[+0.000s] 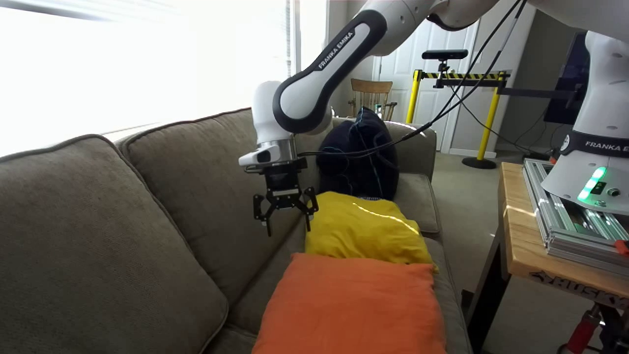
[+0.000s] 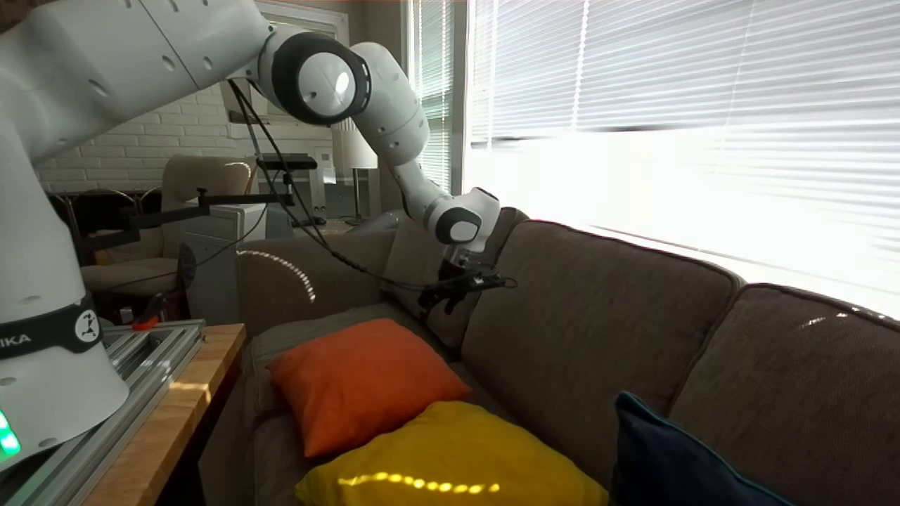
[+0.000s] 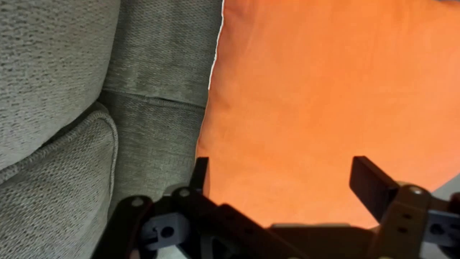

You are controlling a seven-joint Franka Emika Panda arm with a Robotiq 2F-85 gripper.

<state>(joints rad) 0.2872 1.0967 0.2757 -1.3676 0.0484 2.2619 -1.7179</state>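
My gripper (image 1: 289,229) is open with nothing between its fingers and points down above the sofa. It also shows near the backrest in an exterior view (image 2: 437,309). In the wrist view its spread fingers (image 3: 280,161) appear over an orange pillow (image 3: 323,100), apart from it. The orange pillow lies flat on the seat in both exterior views (image 1: 351,307) (image 2: 369,379). A yellow pillow (image 1: 363,228) lies beside it, also in an exterior view (image 2: 457,460). A dark navy pillow (image 1: 361,155) leans at the sofa's end; part of it shows in an exterior view (image 2: 682,457).
The brown sofa's back cushions (image 1: 196,172) rise close beside the gripper, below a bright window (image 2: 668,176). The robot base stands on a wooden bench (image 1: 521,231) along the sofa's front. Cables (image 1: 442,113) hang from the arm. Yellow barrier posts (image 1: 486,123) and a wooden chair (image 1: 371,91) stand behind.
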